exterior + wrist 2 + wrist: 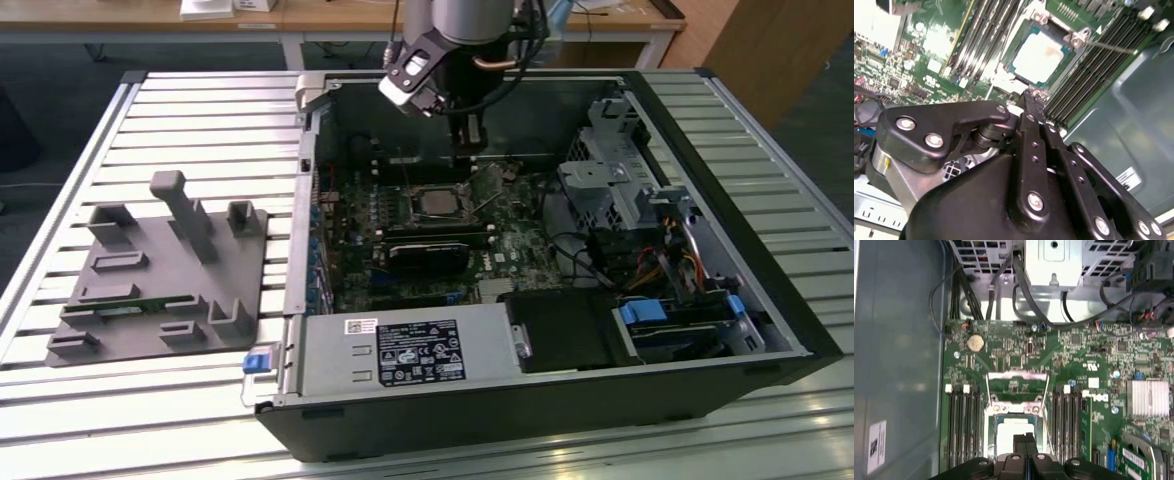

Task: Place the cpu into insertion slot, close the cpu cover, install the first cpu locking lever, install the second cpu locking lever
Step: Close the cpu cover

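From my station I see the gripper (463, 150) reaching down into the open computer case (747, 330), which lies on its side on the slatted table (80, 400). In both wrist views its two fingers (1019, 446) are pressed together with nothing visible between them. Their tips sit over the near edge of the one insertion slot (989, 427); I cannot tell whether they touch it. One cpu (1038, 56) lies flat in that slot with its pale metal top facing up. It is square, so it has no long axis, and its edges run parallel to the memory slots (964, 425) banked on either side of it. The single cpu cover (1019, 374) is swung back off the chip on the side away from the fingers, with green board showing through its cut-out centre. In the second wrist view one thin lever rod (1109, 46) sticks out from a corner of the slot across the memory slots. On the table at the exterior view's left stands one grey fixture block (160, 270), well apart from the case.
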Robot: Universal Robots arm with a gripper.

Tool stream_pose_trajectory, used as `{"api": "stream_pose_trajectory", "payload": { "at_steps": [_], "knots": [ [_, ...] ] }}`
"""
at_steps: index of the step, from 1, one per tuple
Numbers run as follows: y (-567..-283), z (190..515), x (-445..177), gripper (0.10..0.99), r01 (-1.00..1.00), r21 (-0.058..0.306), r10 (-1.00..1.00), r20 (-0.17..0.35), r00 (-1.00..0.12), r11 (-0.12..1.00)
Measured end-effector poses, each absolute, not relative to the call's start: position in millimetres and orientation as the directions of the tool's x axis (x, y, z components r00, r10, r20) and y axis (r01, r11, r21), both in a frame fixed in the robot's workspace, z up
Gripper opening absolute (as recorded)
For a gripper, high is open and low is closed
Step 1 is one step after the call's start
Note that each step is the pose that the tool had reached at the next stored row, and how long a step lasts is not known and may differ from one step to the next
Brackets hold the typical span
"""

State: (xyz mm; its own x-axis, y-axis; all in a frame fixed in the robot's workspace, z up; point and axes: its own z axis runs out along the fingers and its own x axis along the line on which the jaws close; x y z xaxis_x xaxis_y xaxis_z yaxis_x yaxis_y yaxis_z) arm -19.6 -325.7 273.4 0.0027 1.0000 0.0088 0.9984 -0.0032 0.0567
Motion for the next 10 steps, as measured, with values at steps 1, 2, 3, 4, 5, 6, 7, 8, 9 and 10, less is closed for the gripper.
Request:
{"api": "stream_pose_trajectory", "payload": {
  "at_steps": [1, 2, 3, 4, 5, 6, 7, 8, 9, 10],
  "knots": [
    [-326, 273, -19, 0.106, 0.998, 0.056, 1.000, 0.012, 0.003, -0.003],
    [-327, 273, -18, 0.106, 0.998, 0.056, 1.000, 0.014, 0.003, -0.003],
    [-329, 272, -18, 0.106, 0.998, 0.056, 1.000, 0.015, 0.003, -0.003],
    [-330, 272, -18, 0.106, 0.998, 0.056, 1.000, 0.016, 0.003, -0.004],
    [-332, 271, -18, 0.106, 0.998, 0.056, 1.000, 0.016, 0.003, -0.004],
    [-332, 270, -18, 0.106, 0.998, 0.056, 1.000, 0.016, 0.003, -0.004],
    [-332, 270, -16, 0.106, 0.998, 0.056, 1.000, 0.016, 0.003, -0.004],
    [-332, 270, -12, 0.106, 0.998, 0.056, 1.000, 0.016, 0.003, -0.004],
    [-332, 269, -8, 0.106, 0.998, 0.056, 1.000, 0.016, 0.003, -0.004],
    [-332, 269, -4, 0.106, 0.998, 0.056, 1.000, 0.016, 0.003, -0.004]
  ]
}}
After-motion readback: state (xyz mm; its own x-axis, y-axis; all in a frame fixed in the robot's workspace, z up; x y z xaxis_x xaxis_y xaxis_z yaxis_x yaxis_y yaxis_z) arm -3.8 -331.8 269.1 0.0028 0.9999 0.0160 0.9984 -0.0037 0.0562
